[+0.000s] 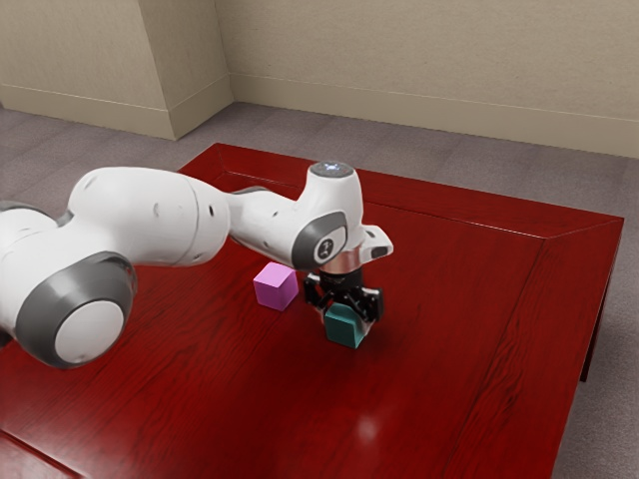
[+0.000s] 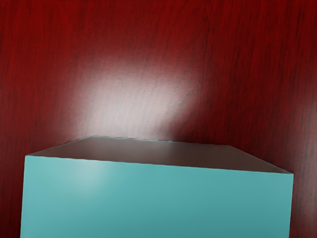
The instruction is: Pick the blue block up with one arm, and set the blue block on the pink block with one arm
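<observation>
Blue-green cube block [image 1: 344,328] on the glossy red wooden table [image 1: 479,329]. Its top is hidden in the exterior view by the black two-finger gripper [image 1: 345,302] set directly over it, so you cannot tell whether the gripper has closed on it or stands released. In the wrist view the block [image 2: 148,198] is cut off at the frame's edge. You see one bright teal top face and a darker, shaded side, with pale glare on the table [image 2: 148,94] beyond. The pink cube block [image 1: 277,286] sits near it, apart, toward the exterior view's left. The white arm [image 1: 150,230] reaches in from that side, hand pointing down at the table.
</observation>
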